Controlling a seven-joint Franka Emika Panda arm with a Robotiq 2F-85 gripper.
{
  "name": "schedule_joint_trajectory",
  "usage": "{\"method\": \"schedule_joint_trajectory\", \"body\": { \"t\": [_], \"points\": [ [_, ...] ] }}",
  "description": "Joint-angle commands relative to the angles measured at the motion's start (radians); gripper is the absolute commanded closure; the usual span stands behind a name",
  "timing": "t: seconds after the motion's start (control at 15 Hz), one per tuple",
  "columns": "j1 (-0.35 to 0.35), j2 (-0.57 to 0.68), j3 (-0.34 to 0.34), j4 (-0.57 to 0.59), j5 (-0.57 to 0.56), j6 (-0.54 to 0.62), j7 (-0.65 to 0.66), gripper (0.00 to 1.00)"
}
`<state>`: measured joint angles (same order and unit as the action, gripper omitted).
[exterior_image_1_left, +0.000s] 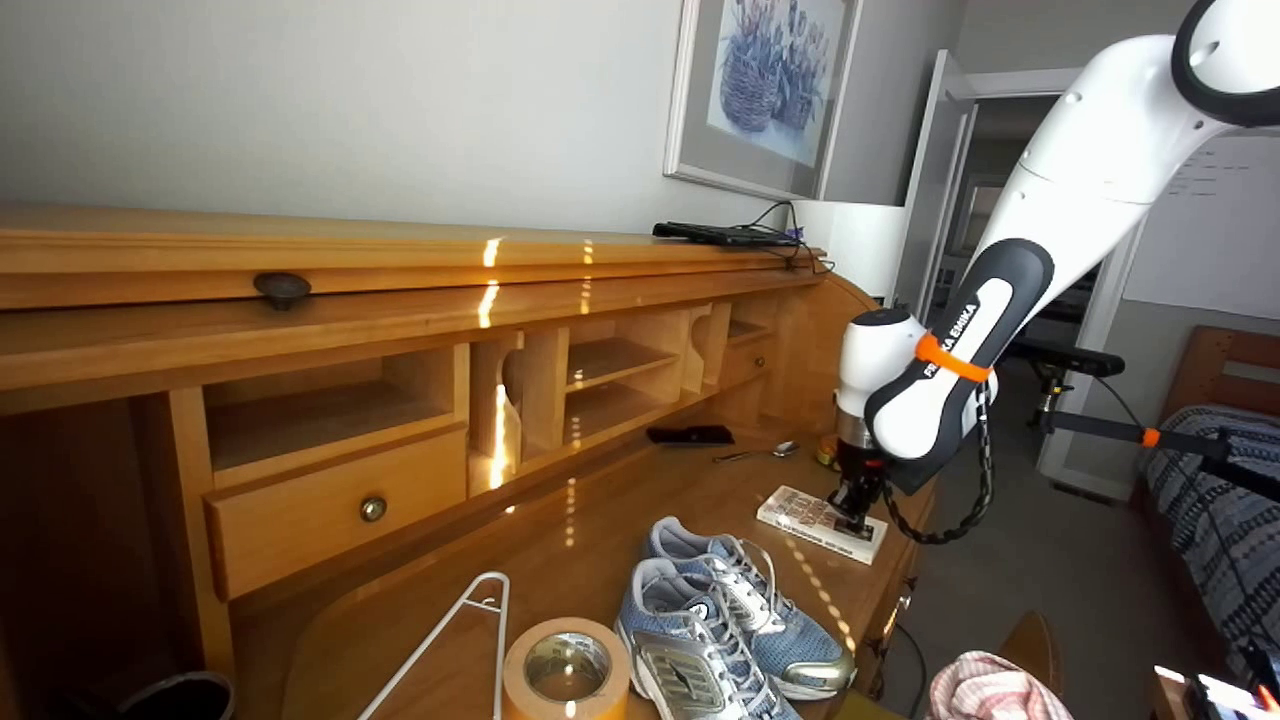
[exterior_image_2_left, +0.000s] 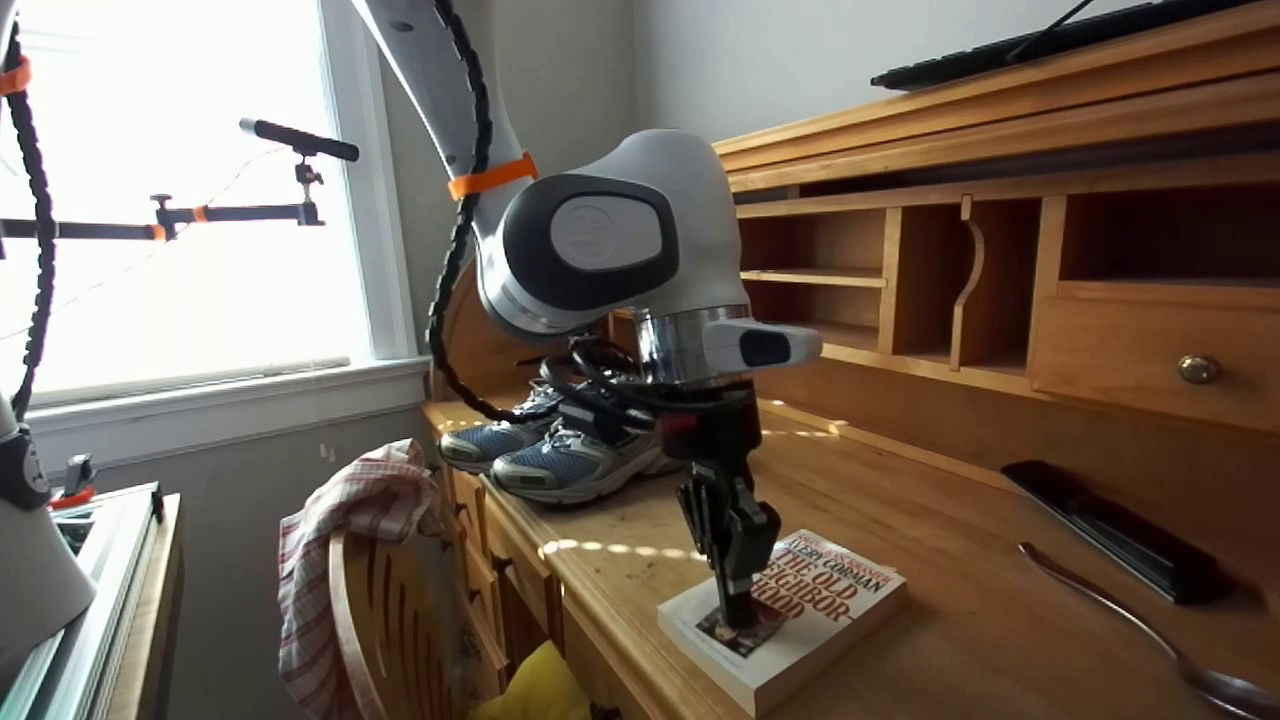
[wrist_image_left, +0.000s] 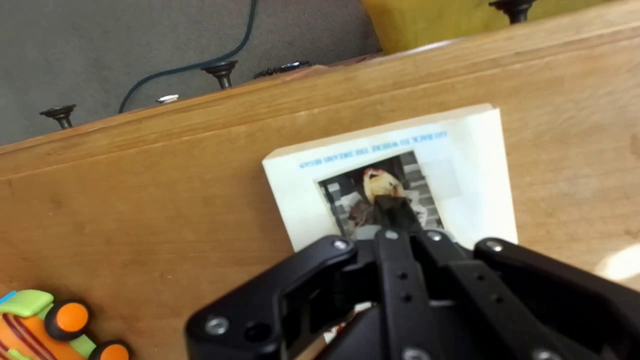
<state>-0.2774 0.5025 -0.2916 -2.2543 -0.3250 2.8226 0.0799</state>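
Sunlit wooden surface (exterior_image_2_left: 950, 530): book (exterior_image_2_left: 808, 615) lies flat near the front edge, presumably steady on its broad back. Fingers (exterior_image_2_left: 738, 604) together, pointing down at the cover photo (wrist_image_left: 374, 183), gripping nothing; contact unclear.

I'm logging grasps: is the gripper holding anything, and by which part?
Nothing is held; the shut gripper is on or just above the book.

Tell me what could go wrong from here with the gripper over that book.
The shut gripper points down at the book, so pressing lower might dent or scuff it. The book lies near the front edge of the desk; a push that way could send it over. A wheeled toy sits on the same desk, so a wide sweep might knock it.
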Motion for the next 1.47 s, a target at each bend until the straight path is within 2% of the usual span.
{"method": "schedule_joint_trajectory", "body": {
  "t": [0.0,0.27,0.8,1.13,1.4],
  "points": [
    [0.030,-0.001,-0.035,0.014,0.012,-0.113,-0.071,1.00],
    [0.049,-0.008,-0.064,0.018,-0.015,-0.185,-0.080,1.00],
    [0.073,-0.015,-0.091,0.022,-0.043,-0.224,-0.070,1.00],
    [0.053,-0.061,-0.036,0.003,0.019,-0.229,-0.102,1.00],
    [0.071,-0.078,-0.018,-0.030,-0.007,-0.241,-0.108,1.00]
  ]
}}
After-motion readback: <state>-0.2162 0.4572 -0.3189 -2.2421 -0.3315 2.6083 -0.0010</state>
